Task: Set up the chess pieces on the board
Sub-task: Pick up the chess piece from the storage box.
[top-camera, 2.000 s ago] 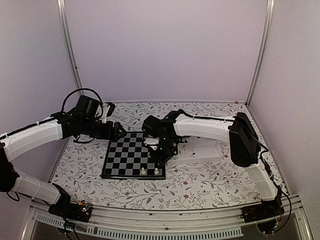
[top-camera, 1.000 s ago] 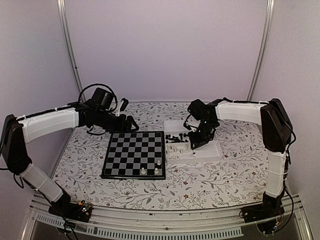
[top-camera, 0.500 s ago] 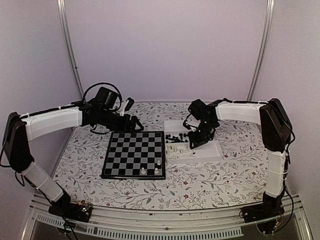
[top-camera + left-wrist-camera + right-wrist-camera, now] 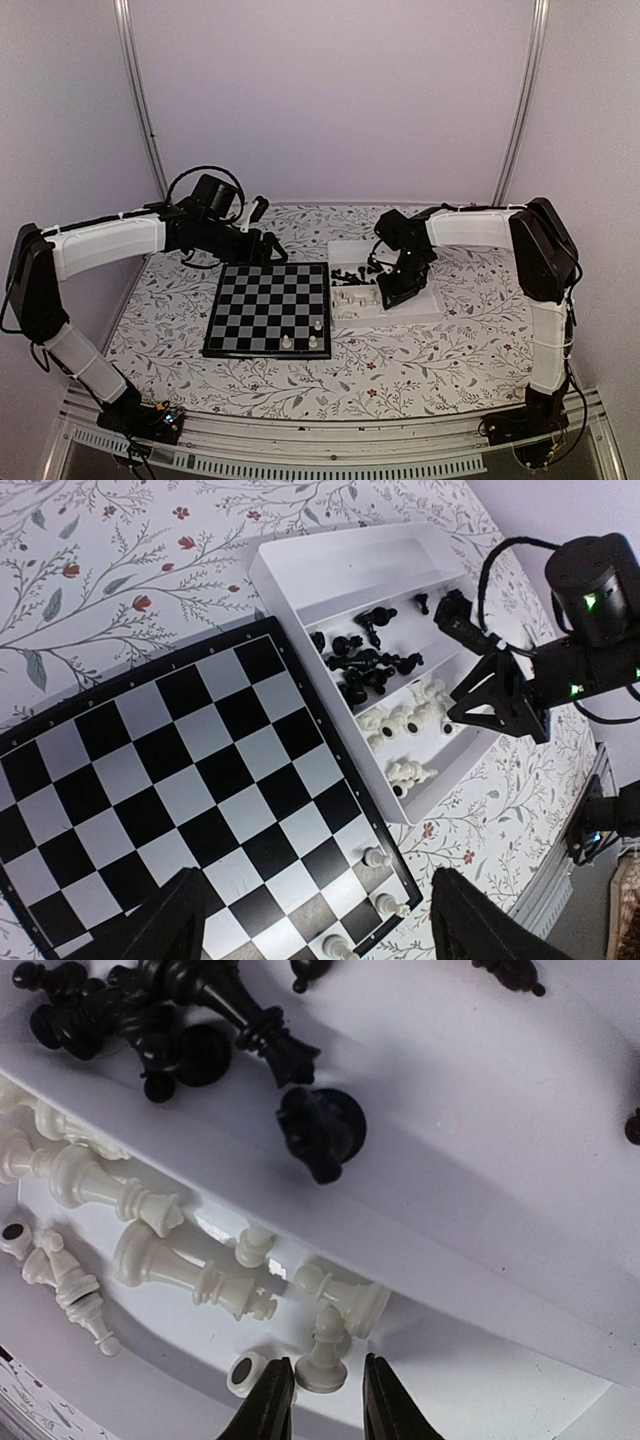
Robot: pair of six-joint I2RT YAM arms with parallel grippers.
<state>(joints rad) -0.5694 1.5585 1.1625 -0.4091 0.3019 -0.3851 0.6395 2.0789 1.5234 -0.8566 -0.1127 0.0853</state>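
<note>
The board (image 4: pixel 262 300) lies at centre left with three white chess pieces (image 4: pixel 312 341) near its front right corner, also seen in the left wrist view as white pieces (image 4: pixel 375 858). The other chess pieces lie in the white tray (image 4: pixel 428 305): black ones (image 4: pixel 200 1015) in one compartment, white ones (image 4: pixel 150 1255) in the other. My right gripper (image 4: pixel 324 1360) is low in the white compartment, narrowly open, with a white pawn (image 4: pixel 328 1345) between its fingertips. My left gripper (image 4: pixel 315 880) hangs open above the board's far edge, holding nothing.
The tray (image 4: pixel 300 570) stands against the board's right edge (image 4: pixel 330 750). The floral tablecloth (image 4: pixel 400 365) covers the table. Walls and metal posts (image 4: pixel 140 110) close in the back and sides. My right arm (image 4: pixel 560 660) shows over the tray in the left wrist view.
My right gripper left a third white piece on the board, swung over to the tray and came down round a white pawn, its jaws narrowing slightly. My left arm drifted a little right.
</note>
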